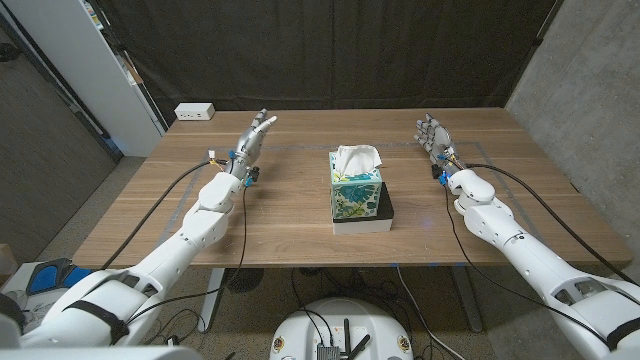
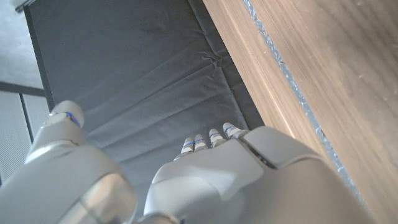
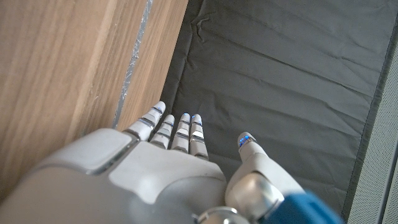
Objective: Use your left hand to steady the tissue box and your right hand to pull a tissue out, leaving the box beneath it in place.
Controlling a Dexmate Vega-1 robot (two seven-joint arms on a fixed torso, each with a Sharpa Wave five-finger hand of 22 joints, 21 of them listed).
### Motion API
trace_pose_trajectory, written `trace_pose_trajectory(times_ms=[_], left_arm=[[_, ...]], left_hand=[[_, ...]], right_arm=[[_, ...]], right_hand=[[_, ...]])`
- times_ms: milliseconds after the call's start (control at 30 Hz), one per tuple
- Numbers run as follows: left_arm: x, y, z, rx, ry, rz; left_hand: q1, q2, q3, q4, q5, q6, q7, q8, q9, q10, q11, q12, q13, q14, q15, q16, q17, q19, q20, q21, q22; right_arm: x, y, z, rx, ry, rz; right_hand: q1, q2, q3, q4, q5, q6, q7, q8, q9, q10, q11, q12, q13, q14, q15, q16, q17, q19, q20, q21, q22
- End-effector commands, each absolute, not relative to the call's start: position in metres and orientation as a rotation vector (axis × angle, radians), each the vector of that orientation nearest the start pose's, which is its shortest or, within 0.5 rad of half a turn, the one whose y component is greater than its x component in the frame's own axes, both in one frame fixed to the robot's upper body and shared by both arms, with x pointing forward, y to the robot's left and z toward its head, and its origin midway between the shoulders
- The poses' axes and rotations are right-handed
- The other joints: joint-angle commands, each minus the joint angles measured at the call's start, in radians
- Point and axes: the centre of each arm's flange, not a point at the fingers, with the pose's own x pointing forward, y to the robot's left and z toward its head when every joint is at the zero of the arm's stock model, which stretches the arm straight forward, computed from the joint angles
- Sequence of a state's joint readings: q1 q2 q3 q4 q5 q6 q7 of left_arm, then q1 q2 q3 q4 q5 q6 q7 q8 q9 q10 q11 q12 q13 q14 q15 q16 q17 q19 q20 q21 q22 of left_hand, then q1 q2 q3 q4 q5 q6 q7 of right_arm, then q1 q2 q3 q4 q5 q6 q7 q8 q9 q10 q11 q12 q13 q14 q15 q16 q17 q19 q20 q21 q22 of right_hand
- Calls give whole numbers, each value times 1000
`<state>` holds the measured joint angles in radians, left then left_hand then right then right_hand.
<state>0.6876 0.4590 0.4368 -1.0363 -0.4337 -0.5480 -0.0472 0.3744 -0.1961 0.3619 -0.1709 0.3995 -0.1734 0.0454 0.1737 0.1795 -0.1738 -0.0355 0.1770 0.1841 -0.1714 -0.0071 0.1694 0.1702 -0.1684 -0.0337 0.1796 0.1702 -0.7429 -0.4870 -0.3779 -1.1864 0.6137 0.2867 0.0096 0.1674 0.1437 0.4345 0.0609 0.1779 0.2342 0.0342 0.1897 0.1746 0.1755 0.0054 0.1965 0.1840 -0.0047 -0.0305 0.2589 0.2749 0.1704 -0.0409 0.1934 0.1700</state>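
The tissue box point(image 1: 356, 192) stands upright near the middle of the desk point(image 1: 280, 235), on top of a flat box point(image 1: 372, 217) — white with a black upper face. A white tissue point(image 1: 355, 157) sticks up from its opening. The left hand point(image 1: 252, 140) and the right hand point(image 1: 434, 137) are raised on either side, well apart from the tissue box — fingers straight, spread and holding nothing. A white power strip point(image 1: 195, 112) lies at the desk's far left corner.

Wooden table point(image 1: 300, 235); at centre, a black-and-white box point(image 1: 364, 219) carrying the tissue box point(image 1: 355, 190); power strip point(image 1: 194, 112) at 10 o'clock.
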Motion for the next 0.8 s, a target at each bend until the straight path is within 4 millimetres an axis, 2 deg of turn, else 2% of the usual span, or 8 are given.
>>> trace_pose_trajectory(times_ms=[33, 400, 800], left_arm=[[665, 292, 5, 270, -775, -154], [667, 291, 7, 281, -781, -151], [663, 291, -1, 287, -771, -152]], left_hand=[[14, 4, -24, 3, 25, -518, 13, 0, 4, -405, 15, 6, 5, -342, 14, 2, 5, -48, -40, -2, 4], [16, 7, -46, 7, 45, -522, 12, 0, 3, -412, 12, 10, 4, -348, 14, 5, 5, -55, -42, 1, 4], [19, 11, -68, 11, 66, -522, 22, 2, 3, -416, 18, 14, 4, -350, 15, 7, 5, -58, -41, 4, 4]], right_arm=[[677, -303, -2, 0, -586, 128], [678, -302, -2, 7, -587, 121], [677, -301, -3, 1, -588, 117]], right_hand=[[2, 14, -4, 1, 5, 9, 3, 3, 5, 12, 3, 5, 3, 9, -34, 6, 2, 12, -17, 6, 2], [2, 2, -9, -6, 5, 11, 8, 3, 5, 12, 7, 4, 3, 11, -28, 4, -2, 13, -11, 6, 2], [2, 0, -12, -10, 6, 12, 10, 3, 5, 14, 10, 4, 3, 15, -26, 2, -5, 13, -9, 5, 2]])
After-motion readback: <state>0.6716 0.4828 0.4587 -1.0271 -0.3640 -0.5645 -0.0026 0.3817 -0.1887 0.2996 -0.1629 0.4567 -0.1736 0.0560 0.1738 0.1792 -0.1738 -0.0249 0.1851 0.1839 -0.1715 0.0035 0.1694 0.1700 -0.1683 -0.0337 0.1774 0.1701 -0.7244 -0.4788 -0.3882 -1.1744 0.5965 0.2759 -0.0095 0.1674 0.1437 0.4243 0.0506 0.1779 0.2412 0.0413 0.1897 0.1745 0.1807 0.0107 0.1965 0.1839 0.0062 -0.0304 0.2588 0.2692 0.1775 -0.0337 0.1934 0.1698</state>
